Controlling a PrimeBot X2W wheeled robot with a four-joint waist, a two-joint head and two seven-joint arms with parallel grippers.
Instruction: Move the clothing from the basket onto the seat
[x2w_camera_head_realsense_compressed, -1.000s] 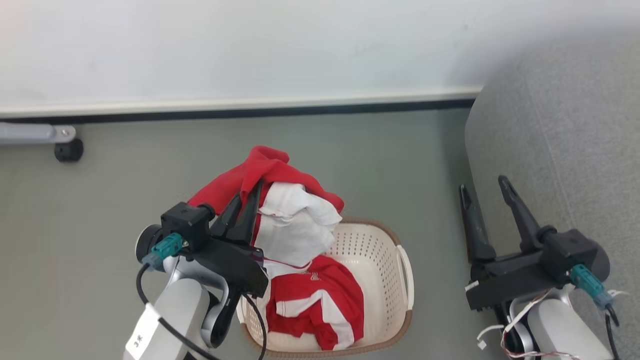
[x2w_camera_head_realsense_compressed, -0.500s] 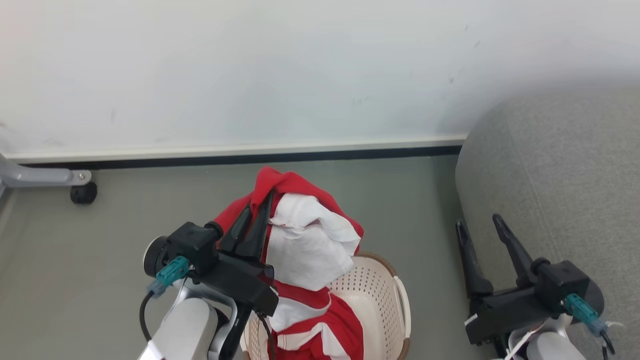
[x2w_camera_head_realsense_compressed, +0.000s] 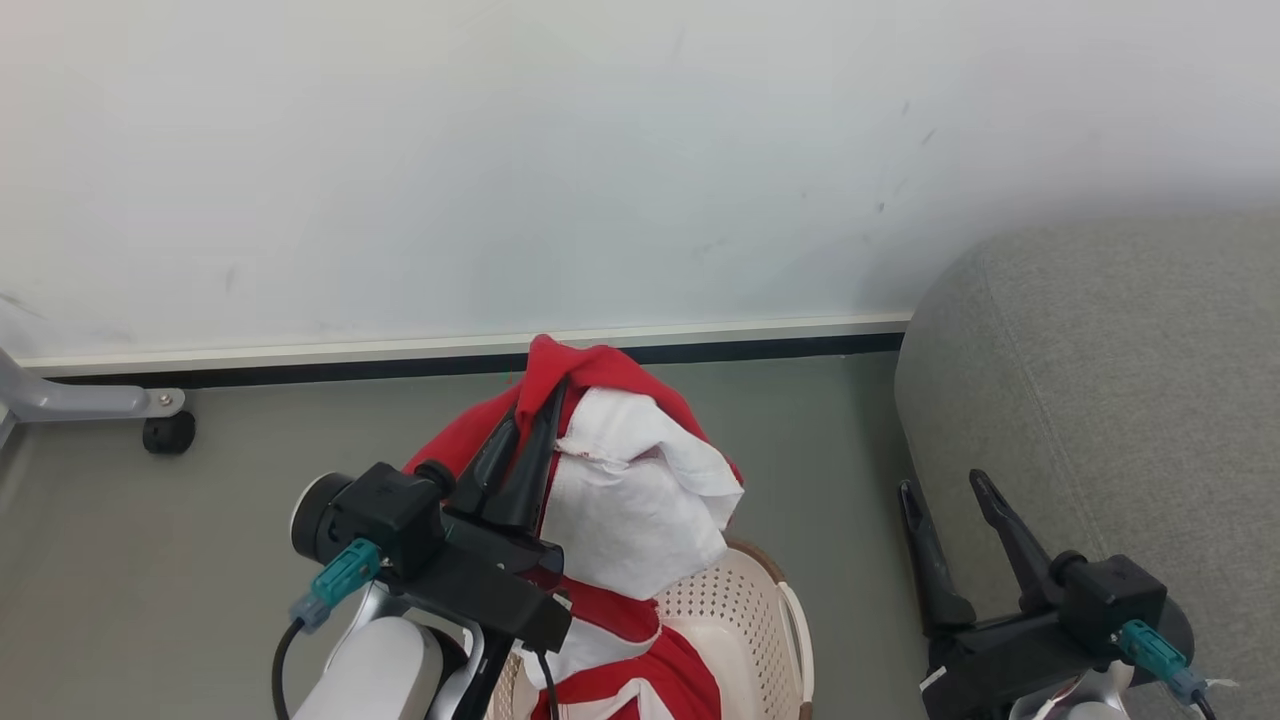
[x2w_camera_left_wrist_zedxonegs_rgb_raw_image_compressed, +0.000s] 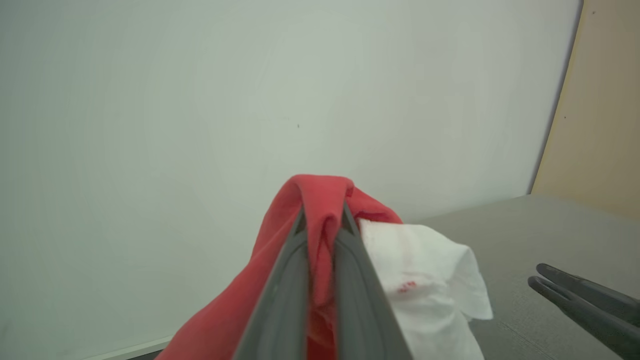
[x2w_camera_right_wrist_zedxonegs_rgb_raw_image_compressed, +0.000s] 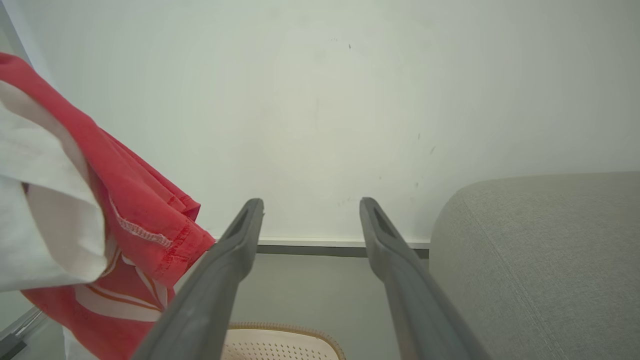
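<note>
clothing (x2w_camera_head_realsense_compressed: 640, 500): soft, light, limp; likely to trail and slip. hold: bunched red fold, where left gripper (x2w_camera_head_realsense_compressed: 540, 402) pinches it above basket (x2w_camera_head_realsense_compressed: 790, 620). right gripper (x2w_camera_head_realsense_compressed: 941, 480) spread, empty.

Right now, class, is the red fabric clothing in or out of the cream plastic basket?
Partly out: left hand holds the clothing; its lower folds hang in the basket.

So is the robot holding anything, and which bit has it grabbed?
Yes. The left gripper is shut on the clothing, pinching a red fold at its top. The right gripper is open and holds nothing.
</note>
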